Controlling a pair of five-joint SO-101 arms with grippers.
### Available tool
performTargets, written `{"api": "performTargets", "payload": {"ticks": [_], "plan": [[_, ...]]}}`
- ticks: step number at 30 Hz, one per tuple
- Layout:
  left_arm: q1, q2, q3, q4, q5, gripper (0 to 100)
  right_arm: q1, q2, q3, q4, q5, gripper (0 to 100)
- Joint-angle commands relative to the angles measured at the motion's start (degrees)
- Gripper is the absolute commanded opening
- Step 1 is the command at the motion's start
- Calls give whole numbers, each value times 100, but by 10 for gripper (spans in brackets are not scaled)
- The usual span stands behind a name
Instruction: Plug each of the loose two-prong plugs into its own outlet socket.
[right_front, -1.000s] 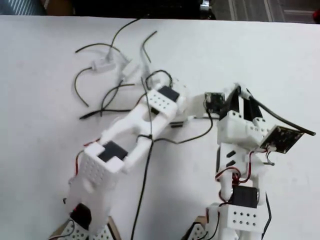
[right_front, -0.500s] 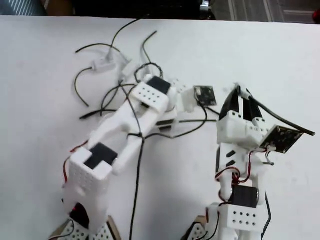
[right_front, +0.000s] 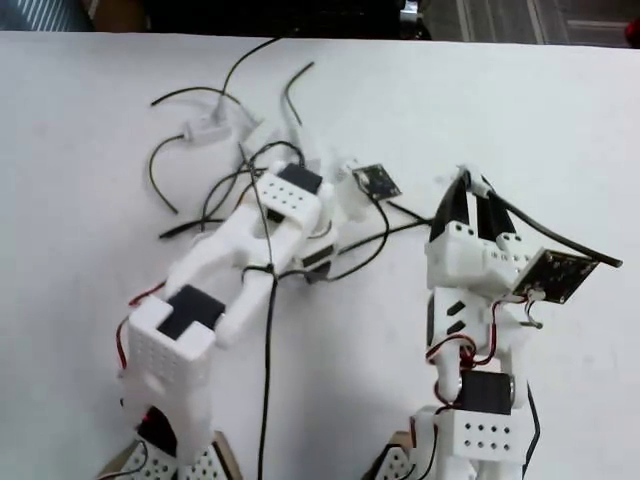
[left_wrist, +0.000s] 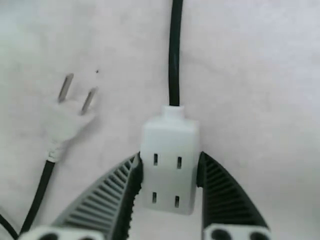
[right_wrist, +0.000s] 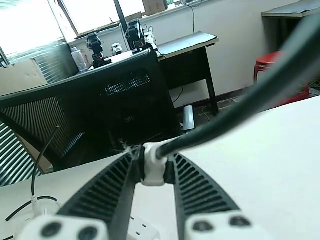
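Two-prong plug (left_wrist: 67, 117), judged light and stiff and best gripped by its white body rather than its springy cord (left_wrist: 42, 180), is seen lying near the middle of the tabletop (left_wrist: 260, 75) just beside the outlet block (left_wrist: 167, 150), both sockets empty, pinched by the left gripper (left_wrist: 169, 161), while a second plug (right_wrist: 152, 170) is clamped in the right gripper (right_wrist: 154, 155).

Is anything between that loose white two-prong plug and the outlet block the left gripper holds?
Nothing visible. Bare white table separates the loose white two-prong plug from the white outlet block in the left gripper; the block's slots are uncovered.
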Motion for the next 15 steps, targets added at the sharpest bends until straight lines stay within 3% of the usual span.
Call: {"api": "performTargets", "payload": {"ticks": [1, 10, 15], "plan": [[-31, -365, 35, -185, 123, 219, -57, -40, -62, -101, 35, 17], [171, -1200, 53, 413, 281, 252, -84, -40, -62, -101, 281, 17], [-48, -2009, 88, 598, 290, 251, -286, -57, -229, 312, 387, 17]]}}
